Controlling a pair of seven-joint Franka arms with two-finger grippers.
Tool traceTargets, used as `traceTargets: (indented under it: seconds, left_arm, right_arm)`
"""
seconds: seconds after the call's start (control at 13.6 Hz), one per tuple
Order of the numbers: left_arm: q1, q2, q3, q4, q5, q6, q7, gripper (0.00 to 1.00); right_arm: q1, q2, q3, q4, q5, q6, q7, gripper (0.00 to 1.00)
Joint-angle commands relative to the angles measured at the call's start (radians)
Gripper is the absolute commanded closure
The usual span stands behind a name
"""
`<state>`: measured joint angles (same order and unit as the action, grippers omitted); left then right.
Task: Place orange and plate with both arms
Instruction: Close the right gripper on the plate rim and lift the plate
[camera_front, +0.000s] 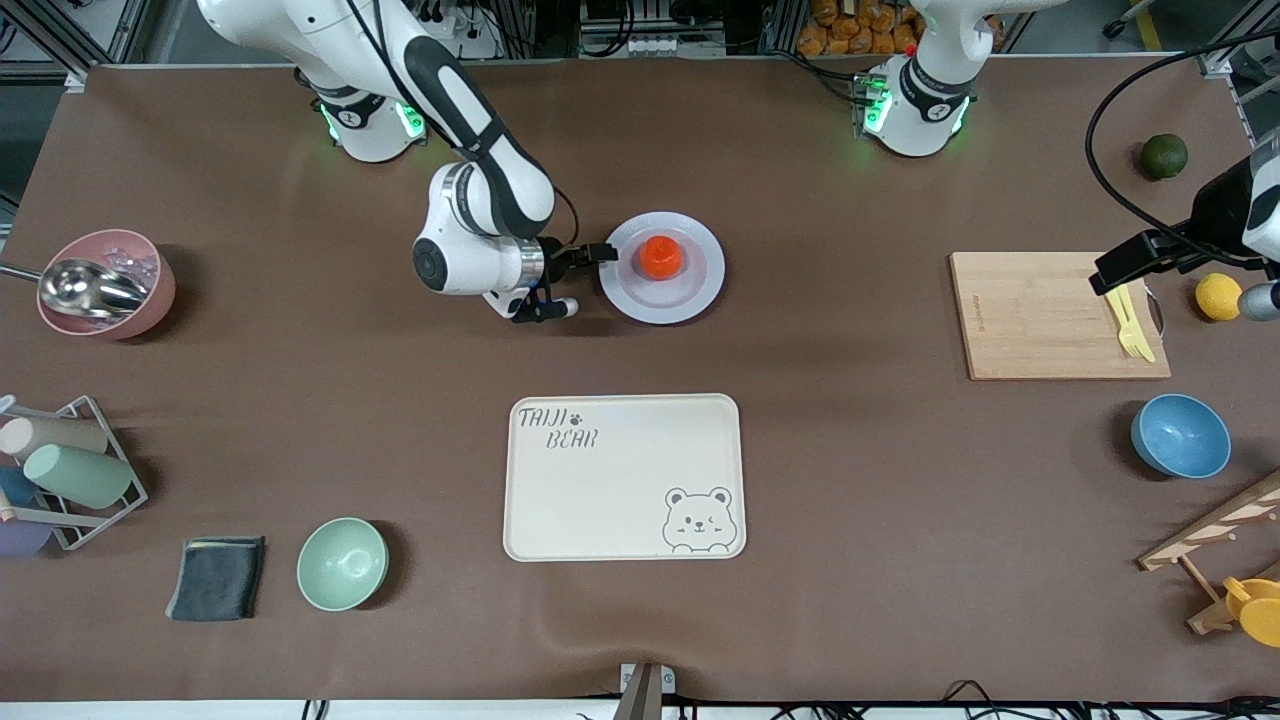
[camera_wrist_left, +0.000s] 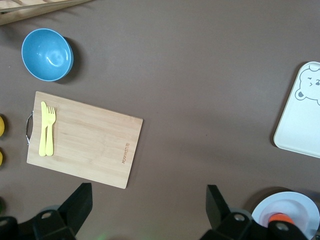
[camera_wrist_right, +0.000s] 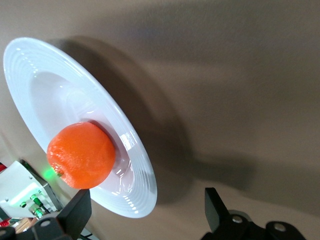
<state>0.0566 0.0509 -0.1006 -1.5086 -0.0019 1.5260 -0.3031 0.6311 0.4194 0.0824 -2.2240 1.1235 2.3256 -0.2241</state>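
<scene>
The orange (camera_front: 661, 257) sits in the well of the pale plate (camera_front: 700, 290), which lies on the table between the two bases and the bear-print tray. My right gripper (camera_front: 585, 280) is low at the plate's rim on the right arm's side, open and empty. In the right wrist view the plate's rim (camera_wrist_right: 30, 65) reaches in between the open jaws of the right gripper (camera_wrist_right: 147, 200), with the orange (camera_wrist_right: 81, 155) close by. My left gripper (camera_wrist_left: 148, 195) is open and empty, held high over bare table between the cutting board and the plate (camera_wrist_left: 300, 202).
The cream bear-print tray (camera_front: 620, 480) lies nearer the front camera than the plate. A cutting board (camera_front: 1040, 320) with yellow cutlery (camera_front: 1130, 320), a blue bowl (camera_front: 1180, 435), a lemon (camera_front: 1218, 296) and a dark green fruit (camera_front: 1163, 156) are at the left arm's end. A pink bowl (camera_front: 105, 283), a green bowl (camera_front: 342, 563) and a cup rack (camera_front: 70, 470) are at the right arm's end.
</scene>
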Motion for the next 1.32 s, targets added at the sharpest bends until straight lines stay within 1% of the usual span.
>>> traceTargets:
  seconds: [0.0, 0.15, 0.29, 0.59, 0.88, 1.25]
  left_arm:
    - [0.002, -0.02, 0.004, -0.013, -0.023, -0.012, 0.024, 0.0]
    - [0.002, -0.02, 0.004, -0.013, -0.021, -0.013, 0.022, 0.0]
    - [0.002, -0.02, 0.004, -0.015, -0.021, -0.013, 0.022, 0.0]
    - [0.002, -0.02, 0.001, -0.015, -0.021, -0.013, 0.012, 0.0]
    - [0.0, -0.02, 0.001, -0.015, -0.021, -0.013, 0.012, 0.0]
    - [0.002, -0.02, 0.001, -0.013, -0.021, -0.013, 0.007, 0.0]
  right_arm:
    - [0.006, 0.013, 0.013, -0.012, 0.1, 0.028, -0.059, 0.0]
    - [0.006, 0.019, 0.014, -0.026, 0.204, 0.028, -0.153, 0.0]
    - [0.006, 0.028, 0.016, -0.039, 0.261, 0.026, -0.208, 0.0]
    - [0.016, 0.045, 0.017, -0.037, 0.308, 0.029, -0.234, 0.0]
    - [0.033, 0.062, 0.019, -0.034, 0.403, 0.029, -0.291, 0.0]
    - [0.041, 0.062, 0.046, -0.028, 0.447, 0.049, -0.294, 0.0]
